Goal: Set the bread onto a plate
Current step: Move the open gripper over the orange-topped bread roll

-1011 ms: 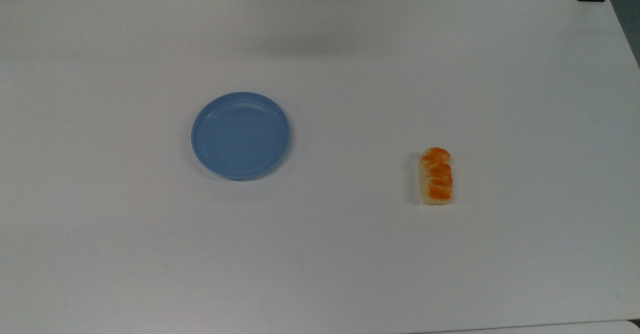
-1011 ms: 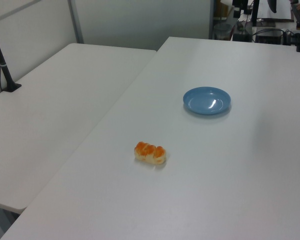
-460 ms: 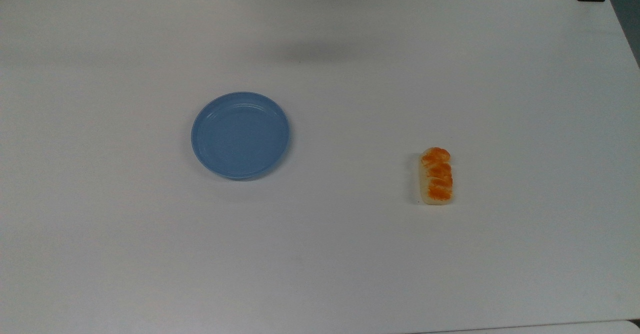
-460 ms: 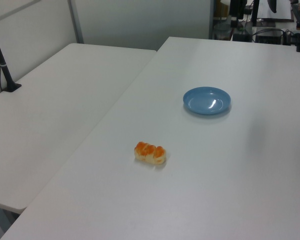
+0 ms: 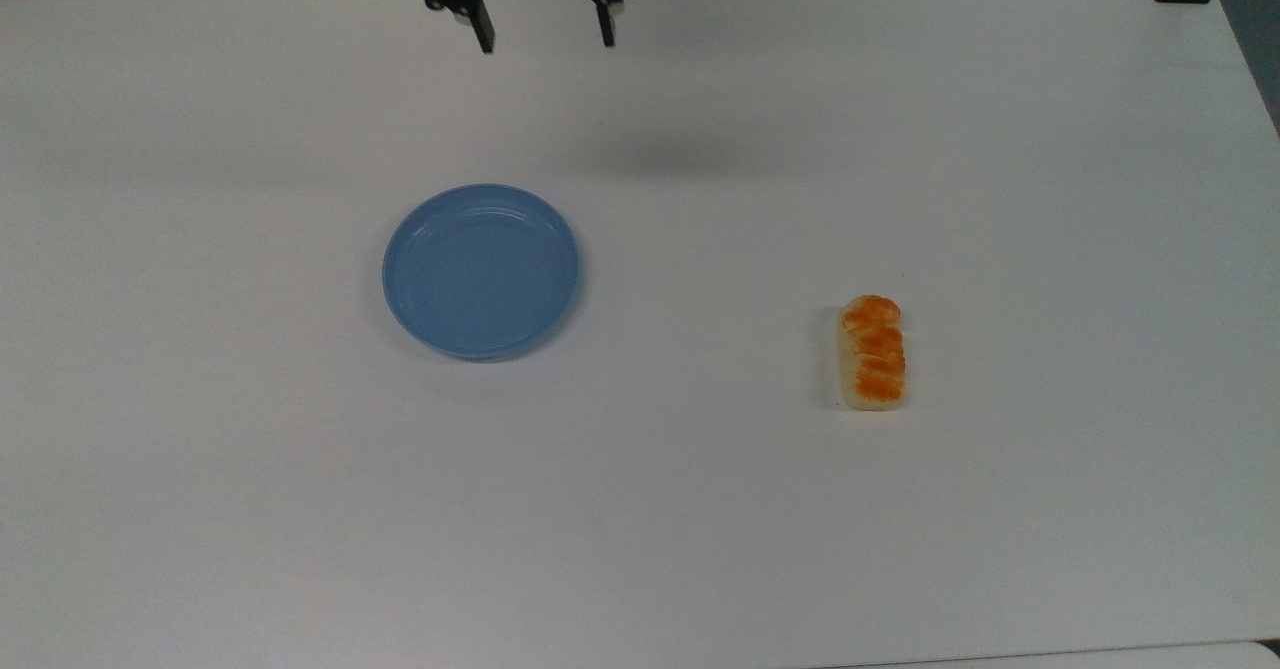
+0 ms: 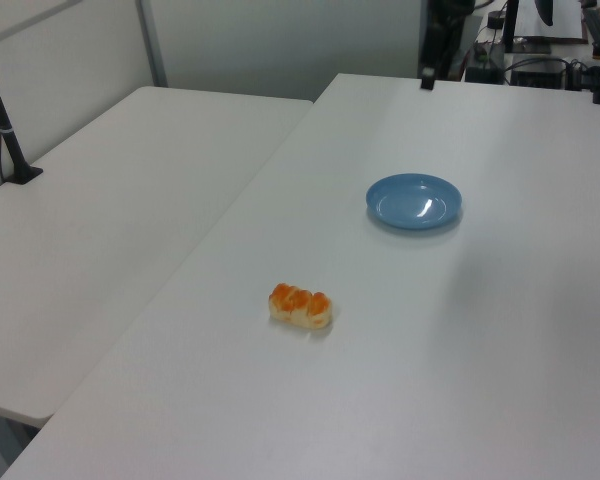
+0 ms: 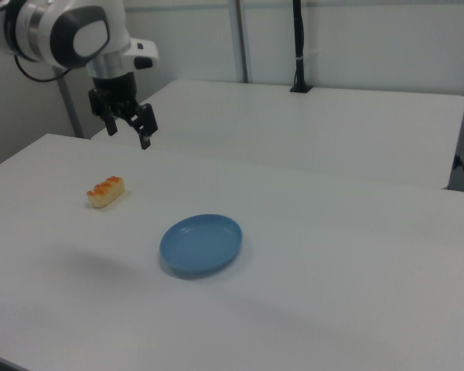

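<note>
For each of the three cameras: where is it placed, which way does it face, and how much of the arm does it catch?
Top view: overhead, looking down on the table; the open tool enters at the top edge.
Left view: raised, off the table's bread end, looking toward the plate; the tool shows at the top.
Right view: raised, off the opposite side; arm and tool hang above the bread.
All three views share bread and plate.

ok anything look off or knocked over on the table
Nothing stands out. The bread lies flat, glazed side up, intact; the plate sits level and bare, well apart from it. The gripper hangs open above the table.
</note>
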### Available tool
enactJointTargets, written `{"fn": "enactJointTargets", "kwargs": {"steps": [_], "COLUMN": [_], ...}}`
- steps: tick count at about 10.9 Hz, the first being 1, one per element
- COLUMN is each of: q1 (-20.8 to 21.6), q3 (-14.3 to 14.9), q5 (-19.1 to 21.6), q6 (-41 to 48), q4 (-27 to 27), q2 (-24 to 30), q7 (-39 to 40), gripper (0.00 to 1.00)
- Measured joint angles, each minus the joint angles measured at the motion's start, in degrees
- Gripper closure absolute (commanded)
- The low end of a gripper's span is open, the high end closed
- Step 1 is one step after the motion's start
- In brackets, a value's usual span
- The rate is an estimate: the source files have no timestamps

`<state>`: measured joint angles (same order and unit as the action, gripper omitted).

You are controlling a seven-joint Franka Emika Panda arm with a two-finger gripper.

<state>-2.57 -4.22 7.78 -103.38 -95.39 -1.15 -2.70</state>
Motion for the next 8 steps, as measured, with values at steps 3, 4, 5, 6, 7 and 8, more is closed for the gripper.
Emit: {"fn": "enactJointTargets", "kwargs": {"steps": [3, 4, 5, 6, 7, 8], "q1": [0.16, 0.50, 1.13, 2.20, 3.94, 5.61], "q3": [-9.35, -11.14, -12.47, -12.94, -13.10, -13.14], "q5": [-0.06, -0.07, -0.40, -2.16, -5.23, -8.26], "q6": [-11.26, -12.41, -12.86, -12.97, -12.99, -13.10], "q4": [-4.43, -4.26, -3.39, -1.94, 0.38, 2.62], "q2": [-4.30, -5.64, -7.24, -8.94, -11.55, -14.24], "q7": [-12.90, -15.44, -17.68, -19.81, -22.91, -25.32], "gripper": [0.00, 0.00, 0.00, 0.00, 0.00, 0.00]}}
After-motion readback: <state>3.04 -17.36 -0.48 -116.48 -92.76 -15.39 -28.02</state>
